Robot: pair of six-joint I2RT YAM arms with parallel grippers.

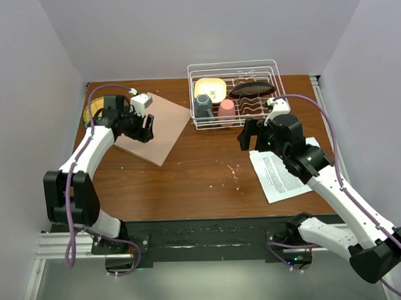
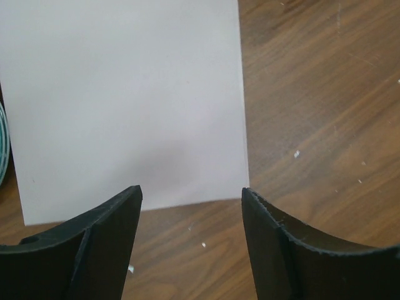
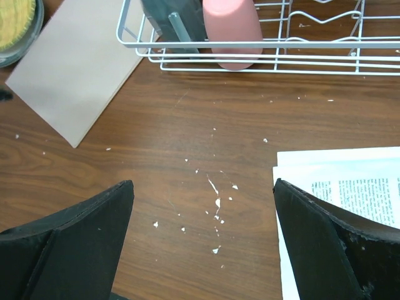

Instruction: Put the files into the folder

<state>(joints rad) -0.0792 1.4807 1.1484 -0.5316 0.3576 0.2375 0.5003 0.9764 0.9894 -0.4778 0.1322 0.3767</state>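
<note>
Wire dish rack (image 1: pixel 235 93) at the back of the wooden table (image 1: pixel 201 183), taken as reference. In the rack: a pink cup (image 1: pixel 226 111), a dark cup (image 1: pixel 203 105), a yellow dish (image 1: pixel 210 89) and a dark oblong dish (image 1: pixel 251 89). The folder (image 1: pixel 157 128) lies closed and flat just left of the rack, turned at an angle, one corner close to the rack's left front corner. A round dish holding something yellow (image 1: pixel 95 109) sits farther left of the rack, beyond the folder. The files (image 1: pixel 280 170) lie printed side up in front of the rack toward its right end, well apart from the folder; how many sheets cannot be told for certain. The left gripper (image 2: pixel 190 190) hangs left of the rack over the folder's edge, jaws apart, nothing between them. The right gripper (image 3: pixel 203 184) hangs just in front of the rack, jaws spread wide and empty over bare wood, with the files' left edge beside its right finger. White specks (image 3: pixel 215 203) dot the wood in front of the rack.
</note>
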